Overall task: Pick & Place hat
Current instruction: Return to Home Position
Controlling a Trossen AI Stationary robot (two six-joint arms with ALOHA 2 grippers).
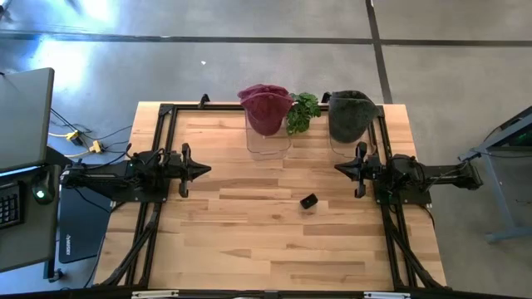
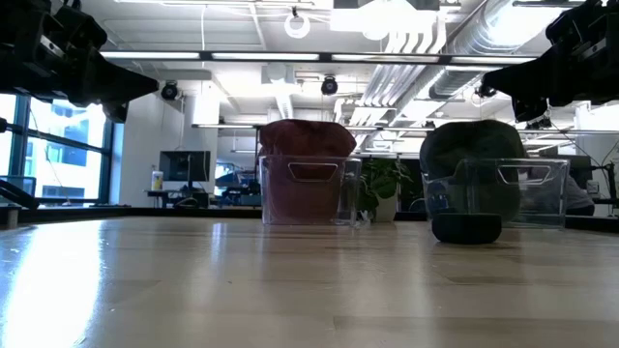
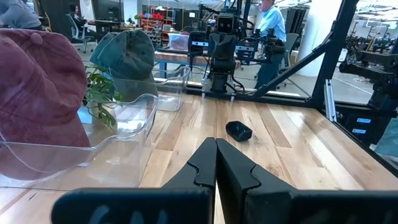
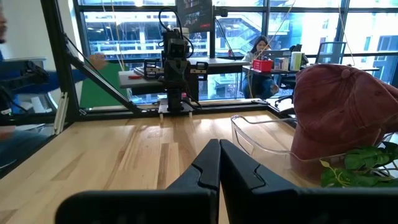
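Wooden bench (image 1: 249, 249) seen from above, with a dark robot arm lying along each side and pointing inward toward the middle. The left tool (image 1: 204, 169) hangs above the left half of the bench. Its wrist view shows the two fingers pressed together with nothing between them. The right tool (image 1: 338, 169) mirrors it over the right half, with its fingers likewise together and empty. The two tools face each other, well apart.

Two clear bins stand side by side at the far edge of the bench. The left bin (image 1: 268, 143) holds a red cap (image 1: 266, 108), whose crown rises above the rim. The right bin (image 2: 542, 193) holds a dark cap (image 1: 349, 115), also heaped above the rim. The left wrist view seems to show two dark crowns overlapping there. A small leafy green plant (image 1: 303, 112) sits between the bins, close to both.

A small black object (image 1: 309, 201) lies on the bare wood between the arms. It is nearer the right arm and sits on the near side of the bins. Neither tool touches it. From bench height it shows in front of the right bin.

Beside the bench on the left, a dark screen (image 1: 25, 116) and part of a keyboard (image 1: 8, 203) are in view. Beyond the bench the wrist views take in an open workshop, with a person in a blue shirt (image 3: 270, 25) standing and another person (image 4: 258, 46) seated at a desk.
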